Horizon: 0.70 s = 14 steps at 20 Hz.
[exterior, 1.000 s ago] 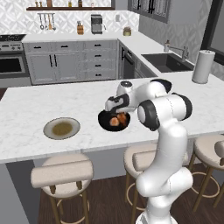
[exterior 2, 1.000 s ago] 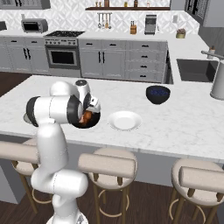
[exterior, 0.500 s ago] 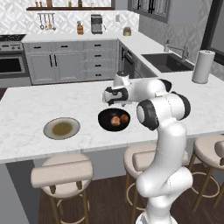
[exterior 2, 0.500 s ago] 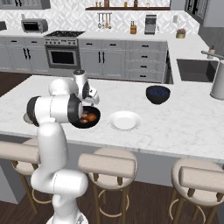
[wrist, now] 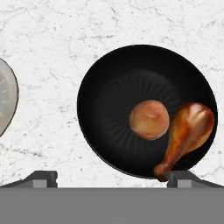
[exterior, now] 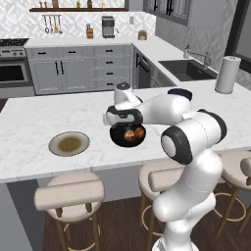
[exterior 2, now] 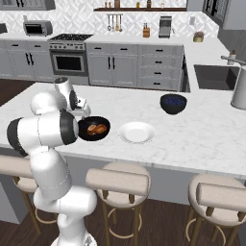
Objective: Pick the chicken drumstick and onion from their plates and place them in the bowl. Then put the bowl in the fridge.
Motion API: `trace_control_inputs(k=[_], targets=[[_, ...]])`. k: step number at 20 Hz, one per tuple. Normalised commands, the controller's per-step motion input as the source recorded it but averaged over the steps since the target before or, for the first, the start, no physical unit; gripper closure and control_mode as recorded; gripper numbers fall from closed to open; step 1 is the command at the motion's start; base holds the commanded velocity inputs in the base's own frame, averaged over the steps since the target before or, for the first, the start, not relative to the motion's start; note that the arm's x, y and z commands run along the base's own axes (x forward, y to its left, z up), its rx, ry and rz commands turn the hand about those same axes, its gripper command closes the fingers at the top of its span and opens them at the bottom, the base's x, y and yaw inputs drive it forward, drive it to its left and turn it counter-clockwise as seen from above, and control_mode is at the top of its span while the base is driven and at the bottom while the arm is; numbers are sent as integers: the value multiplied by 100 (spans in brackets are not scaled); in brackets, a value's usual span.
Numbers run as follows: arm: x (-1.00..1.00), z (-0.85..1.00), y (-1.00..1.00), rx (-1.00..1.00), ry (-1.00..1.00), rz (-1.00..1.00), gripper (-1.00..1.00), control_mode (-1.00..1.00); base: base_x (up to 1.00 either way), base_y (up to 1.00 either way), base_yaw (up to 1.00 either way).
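The gripper (exterior: 113, 119) hangs over the bowl (wrist: 146, 110) with its jaws spread wide and nothing between them. One onion (wrist: 149, 119) and one drumstick (wrist: 186, 131) lie touching in one black bowl on the island counter (exterior: 29, 122), so the filling step looks finished. Two plates stand bare: the grey-olive plate (exterior: 69, 143) and the white plate (exterior 2: 137, 132). Next, by my reading, comes gripping the bowl's rim and carrying it level to the fridge
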Motion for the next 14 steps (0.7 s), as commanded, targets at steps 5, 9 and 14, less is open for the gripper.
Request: trace_control_inputs(k=[5, 9, 14], targets=[[-5, 0, 21, -2, -2, 6, -100, -100, 0, 0, 0], [5, -21, 11, -7, 0, 1, -100, -100, 0, 0, 0], [11, -13, 26, -3, 1, 6, -100, -100, 0, 0, 0]])
